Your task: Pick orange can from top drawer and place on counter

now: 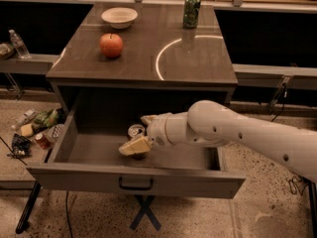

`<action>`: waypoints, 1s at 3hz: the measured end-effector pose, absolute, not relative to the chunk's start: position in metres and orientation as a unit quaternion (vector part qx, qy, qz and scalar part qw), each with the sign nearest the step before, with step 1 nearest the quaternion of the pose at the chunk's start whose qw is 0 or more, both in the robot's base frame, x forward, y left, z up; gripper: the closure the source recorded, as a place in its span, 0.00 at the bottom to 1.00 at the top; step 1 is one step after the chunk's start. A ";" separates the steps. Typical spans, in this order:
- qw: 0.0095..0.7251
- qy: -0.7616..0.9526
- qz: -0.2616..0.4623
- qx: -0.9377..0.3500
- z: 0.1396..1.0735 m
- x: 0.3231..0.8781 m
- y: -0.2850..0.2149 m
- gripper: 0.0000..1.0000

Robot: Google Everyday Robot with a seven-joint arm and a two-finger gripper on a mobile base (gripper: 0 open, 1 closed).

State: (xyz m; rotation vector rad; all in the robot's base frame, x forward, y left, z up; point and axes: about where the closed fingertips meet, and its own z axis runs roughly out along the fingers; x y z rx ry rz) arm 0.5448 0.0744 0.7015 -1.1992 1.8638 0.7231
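Orange can [135, 130] between spread claw [134, 135] fingers inside top drawer [198, 182]; contact unclear.

Cream gripper [135, 141] inside grey drawer [74, 180]; white arm [237, 133]; silver-topped can [135, 130]; red apple [111, 45]; white bowl [119, 17]; green can [191, 10]; dark grey-brown counter [133, 58], bright ring reflection.
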 end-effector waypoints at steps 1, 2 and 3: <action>0.388 0.738 0.297 -0.466 0.686 0.547 0.078 0.38; 0.384 0.735 0.308 -0.466 0.677 0.544 0.081 0.60; 0.396 0.734 0.318 -0.450 0.700 0.552 0.062 0.91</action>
